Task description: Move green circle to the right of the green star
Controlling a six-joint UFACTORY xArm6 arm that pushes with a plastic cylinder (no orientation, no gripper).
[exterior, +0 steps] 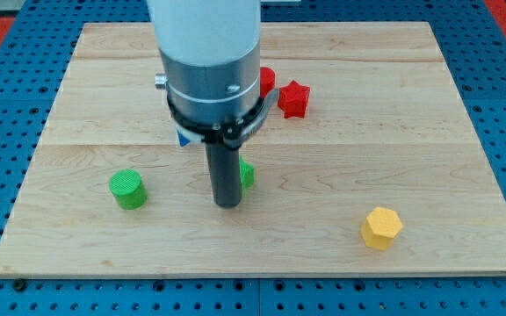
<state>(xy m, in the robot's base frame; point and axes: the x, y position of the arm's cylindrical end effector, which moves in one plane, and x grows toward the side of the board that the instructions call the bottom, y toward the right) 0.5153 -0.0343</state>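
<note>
The green circle (128, 188) is a round green block lying at the view's lower left of the wooden board (393, 132). A second green block (247, 175), probably the green star, shows only as a sliver behind the dark rod, so its shape cannot be made out. My tip (227, 204) rests on the board just left of and touching or nearly touching that sliver. The tip is well to the right of the green circle, about a hand's width away.
A red star (293, 98) lies near the view's top centre, with another red block (267, 81) just left of it, half hidden by the arm. A blue block (184, 138) peeks out under the arm's body. A yellow hexagon (381, 228) lies at the lower right.
</note>
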